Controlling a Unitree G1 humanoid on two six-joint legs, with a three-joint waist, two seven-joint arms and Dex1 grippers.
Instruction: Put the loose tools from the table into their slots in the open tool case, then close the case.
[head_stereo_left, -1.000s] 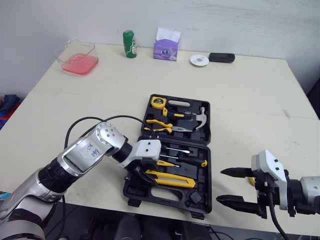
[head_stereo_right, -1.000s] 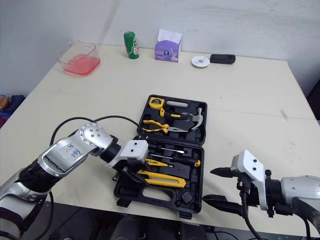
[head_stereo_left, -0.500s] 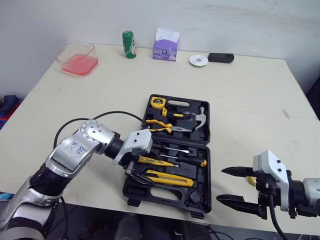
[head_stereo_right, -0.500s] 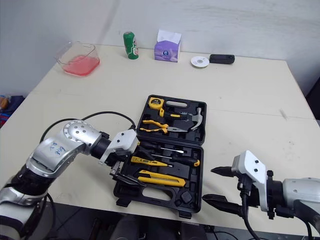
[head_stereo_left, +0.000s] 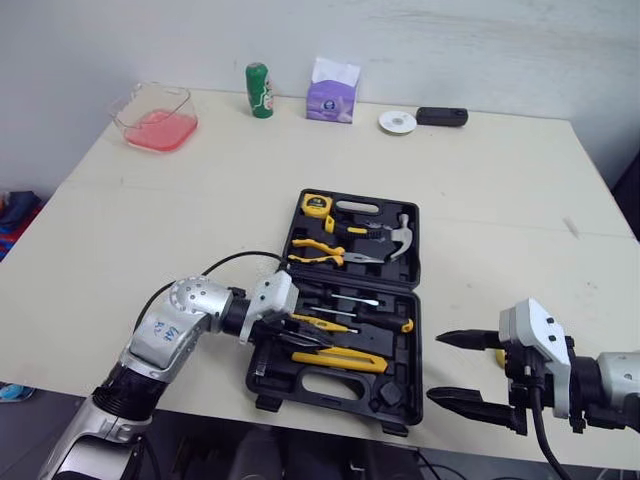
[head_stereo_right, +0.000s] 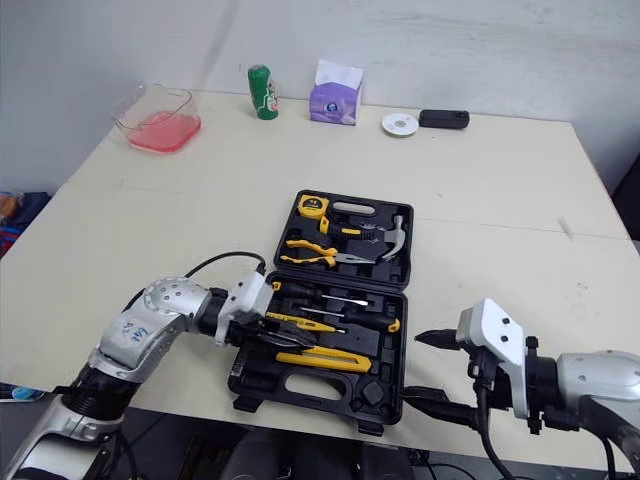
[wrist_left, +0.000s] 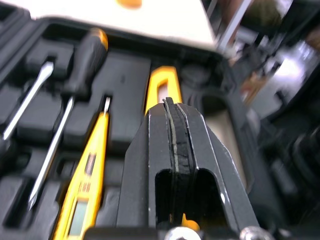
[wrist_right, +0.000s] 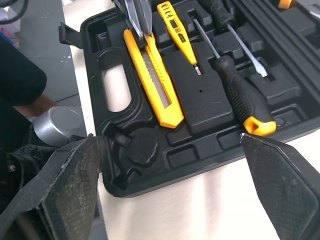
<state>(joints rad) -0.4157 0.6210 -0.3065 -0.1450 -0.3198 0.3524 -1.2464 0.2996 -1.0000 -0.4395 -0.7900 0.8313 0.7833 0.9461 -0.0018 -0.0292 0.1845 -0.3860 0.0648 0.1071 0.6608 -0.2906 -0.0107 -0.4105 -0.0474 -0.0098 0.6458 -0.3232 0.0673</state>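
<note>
**Seating a tool in the open tool case (head_stereo_left: 404, 350).** The left gripper (wrist_left: 172, 106), its two fingers pressed together with nothing between them, points into the case's near half directly over the yellow utility knife (wrist_right: 155, 85). The step in hand appears to be nudging that knife flat into its moulded slot. To do this well, the closed tips should bear straight down on the knife's body, mid-length rather than at one end, so that it does not lever up. They should also keep off the yellow voltage tester (wrist_right: 176, 22) in the next slot towards the case's hinge. The right gripper (head_stereo_left: 465, 372) hovers just outside the case's near right corner, fingers spread wide and empty, and is best kept off the rim until closing. The case is black moulded plastic and lies flat and fully open, with the near edge of the table (head_stereo_left: 500, 200) running just beside its carry-handle side. Its near half holds the knife, the tester and a black-gripped screwdriver (wrist_right: 242, 102) capped in orange. Its far half holds a tape measure (head_stereo_left: 317, 203), yellow-handled pliers (head_stereo_left: 320, 250) and a hammer (head_stereo_left: 400, 235). Whether the knife is fully seated cannot be told
</note>
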